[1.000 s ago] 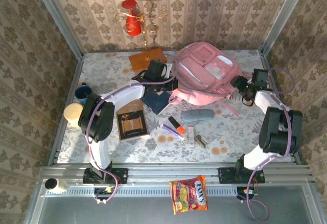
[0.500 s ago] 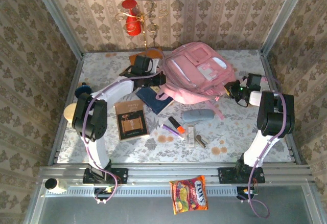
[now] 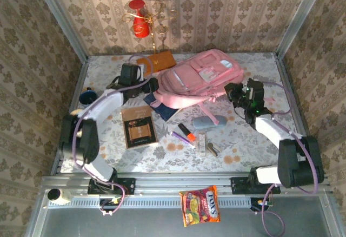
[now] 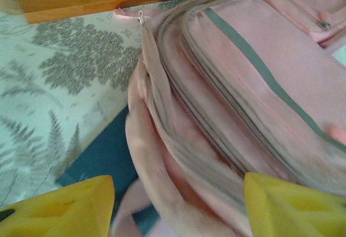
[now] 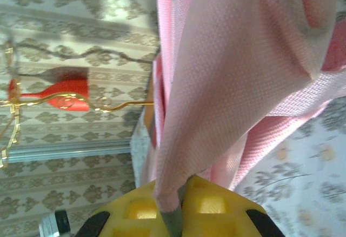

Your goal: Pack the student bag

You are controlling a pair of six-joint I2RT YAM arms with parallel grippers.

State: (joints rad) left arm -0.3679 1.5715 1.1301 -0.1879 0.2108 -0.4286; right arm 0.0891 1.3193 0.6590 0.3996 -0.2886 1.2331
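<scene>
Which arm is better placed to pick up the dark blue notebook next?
Probably left: the left gripper is open beside the dark blue notebook, while the right gripper is shut on the student bag.

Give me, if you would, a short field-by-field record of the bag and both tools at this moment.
student bag: pink, lying on its side towards the far wall
left tool: open, fingers apart at the bag's edge
right tool: shut on a fold of the bag's pink fabric
under the bag: blue book, partly covered
outside the bag: grey-blue pouch, orange marker, brown book
</scene>
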